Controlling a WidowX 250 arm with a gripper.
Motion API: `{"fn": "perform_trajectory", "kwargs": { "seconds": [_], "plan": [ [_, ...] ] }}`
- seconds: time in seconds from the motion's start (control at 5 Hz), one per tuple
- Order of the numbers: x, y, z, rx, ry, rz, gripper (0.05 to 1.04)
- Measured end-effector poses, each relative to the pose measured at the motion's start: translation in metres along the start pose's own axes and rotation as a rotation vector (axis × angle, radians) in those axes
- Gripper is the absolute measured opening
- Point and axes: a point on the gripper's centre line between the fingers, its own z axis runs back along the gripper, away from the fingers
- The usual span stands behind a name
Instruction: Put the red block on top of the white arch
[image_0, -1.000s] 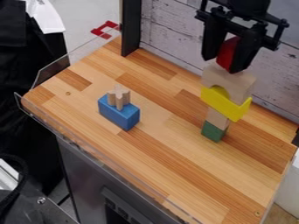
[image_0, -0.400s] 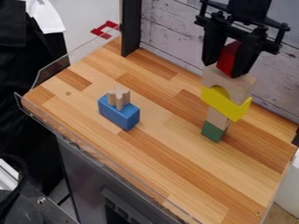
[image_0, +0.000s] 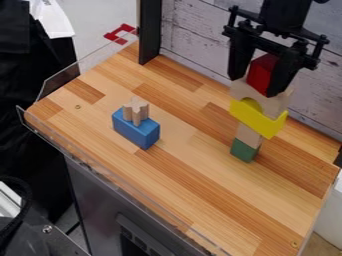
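Pincer (image_0: 254, 86) and red block (image_0: 261, 72) lower

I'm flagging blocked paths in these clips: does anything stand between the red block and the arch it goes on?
Nothing visible does. The red block at the gripper is right over the top of the arch; I can't tell whether they touch. The yellow piece lies under the arch, out of the way.
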Motion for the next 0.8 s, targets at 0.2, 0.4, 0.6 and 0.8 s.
{"fn": "perform_trajectory", "kwargs": {
  "seconds": [0.2, 0.4, 0.6, 0.8],
  "plan": [
    [0.000, 0.001, 0.000, 0.006, 0.002, 0.014, 1.005],
    [-0.006, 0.005, 0.009, 0.030, -0.002, 0.033, 1.001],
    [-0.013, 0.009, 0.042, 0.058, -0.080, 0.056, 1.001],
    [-0.031, 0.018, 0.057, 0.050, -0.100, 0.099, 1.001]
  ]
}}
